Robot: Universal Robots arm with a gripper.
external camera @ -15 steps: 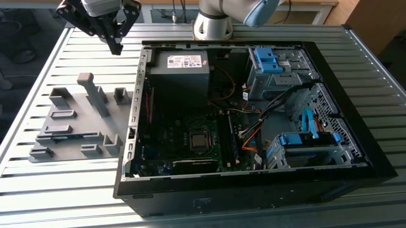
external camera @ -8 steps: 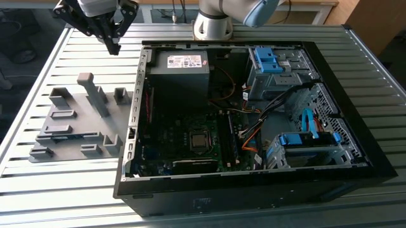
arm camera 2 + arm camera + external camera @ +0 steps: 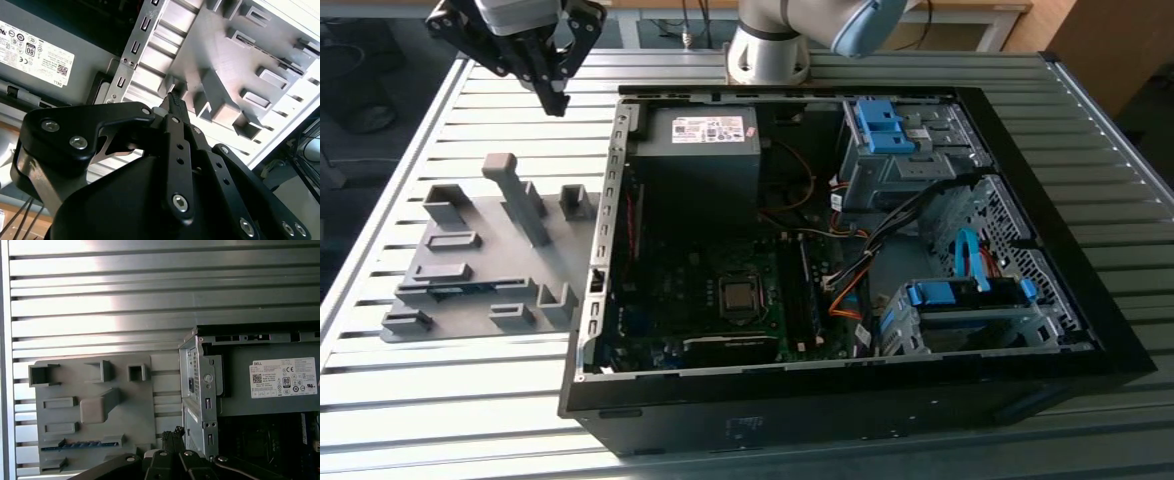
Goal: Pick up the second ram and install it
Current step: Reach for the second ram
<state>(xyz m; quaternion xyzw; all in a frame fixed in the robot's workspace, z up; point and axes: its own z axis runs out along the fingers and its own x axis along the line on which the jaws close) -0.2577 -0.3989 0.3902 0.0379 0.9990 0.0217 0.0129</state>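
Second ram [image 3: 80, 444]: not yet lifted, not yet installed. Seated on edge in a long slot of the grey holder plate [image 3: 135, 415], on the slatted metal table [image 3: 150, 300]. Placed just beside the open computer case [image 3: 881, 395], toward the exterior view's left. Picked out in the exterior view as a thin bluish strip along the plate's near side.

Poised above the table by the power-supply corner of the case, well apart from the stick: gripper [image 3: 556, 100]. Fingers drawn together to a point, carrying nothing, as seen in both wrist views.

Inside the case, motherboard [image 3: 707, 290] exposed below the power supply [image 3: 700, 135]. Impossible to tell whether any memory slot is already filled.

By this evidence, pick-up and installation both outstanding.
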